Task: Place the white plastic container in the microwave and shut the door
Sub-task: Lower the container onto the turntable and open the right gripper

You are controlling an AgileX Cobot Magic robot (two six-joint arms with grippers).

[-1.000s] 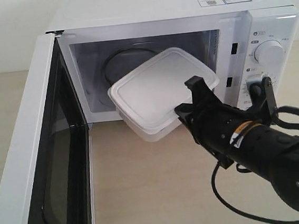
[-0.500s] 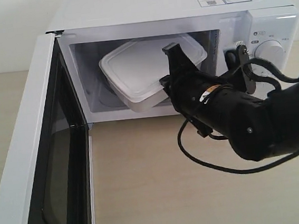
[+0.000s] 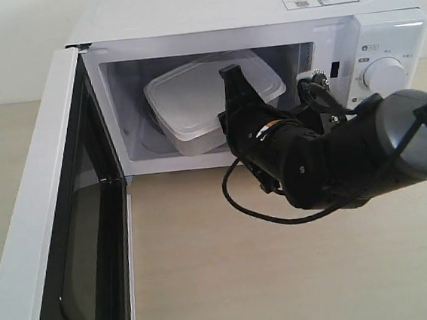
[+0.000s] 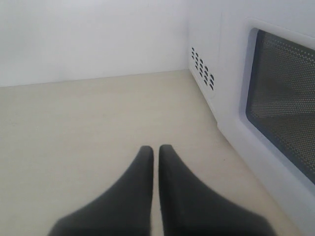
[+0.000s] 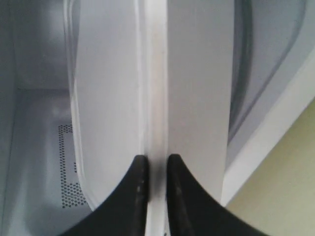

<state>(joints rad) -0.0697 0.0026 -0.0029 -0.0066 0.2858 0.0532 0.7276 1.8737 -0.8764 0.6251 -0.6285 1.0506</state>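
Note:
The white microwave (image 3: 275,10) stands at the back with its door (image 3: 60,220) swung wide open to the left. My right gripper (image 3: 231,90) is shut on the rim of the white plastic container (image 3: 192,94), which is held inside the cavity, tilted, above the glass turntable. In the right wrist view the black fingers (image 5: 138,187) pinch the lid edge of the container (image 5: 192,73), with the cavity floor beyond. My left gripper (image 4: 155,150) is shut on nothing, well above the beige table beside the door's outer side (image 4: 280,98). It does not show in the exterior view.
The two round dials (image 3: 384,75) sit on the control panel at the microwave's right. The right arm and its black cable (image 3: 256,212) hang in front of the cavity opening. Beige tabletop (image 3: 285,274) stretches in front.
My right arm has carried the container from outside the opening into the cavity. It now sits a little deeper than half a second ago.

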